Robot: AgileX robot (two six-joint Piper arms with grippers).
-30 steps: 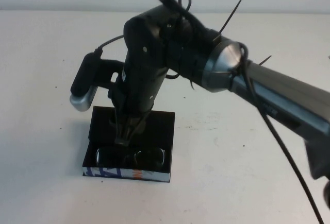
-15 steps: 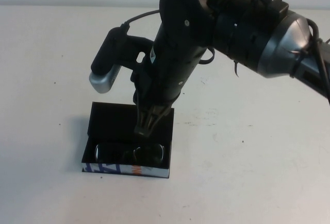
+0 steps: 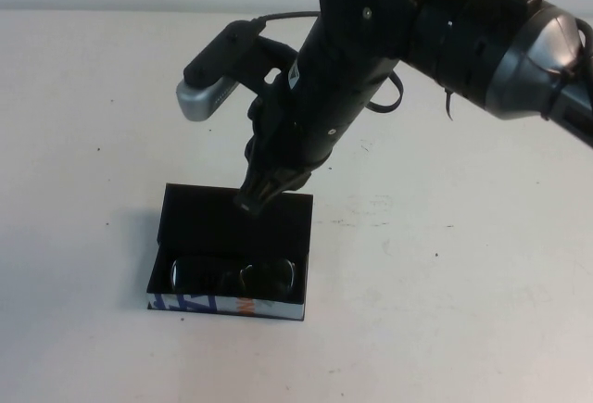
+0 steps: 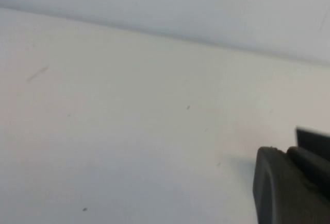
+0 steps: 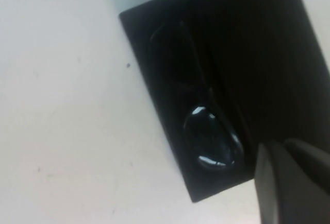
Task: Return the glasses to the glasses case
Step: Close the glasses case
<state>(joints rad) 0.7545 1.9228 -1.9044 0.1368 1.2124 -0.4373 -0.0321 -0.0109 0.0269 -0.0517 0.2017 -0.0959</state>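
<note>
Overhead, the glasses [image 3: 233,276] lie inside the open glasses case [image 3: 232,227] on the counter [image 3: 445,264]; the right end effector [image 3: 257,196], fingers together and empty, hangs above the lid. Only its own wrist view shows the left end effector [image 4: 291,183], over bare counter, aperture indeterminable.

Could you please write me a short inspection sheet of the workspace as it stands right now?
Surface: white table, a few small dark specks and scuffs.
Job's things: glasses lie inside the open glasses case, lid laid back flat on the table.
Clutter: nothing seen.
Grippers: right gripper hangs above the case lid, fingers together, holding nothing; left gripper shows only at the edge of the left wrist view, over bare table.
Cables: black cable runs to the right wrist camera; more cables along the right arm.
Surroundings: pale wall behind the table.
</note>
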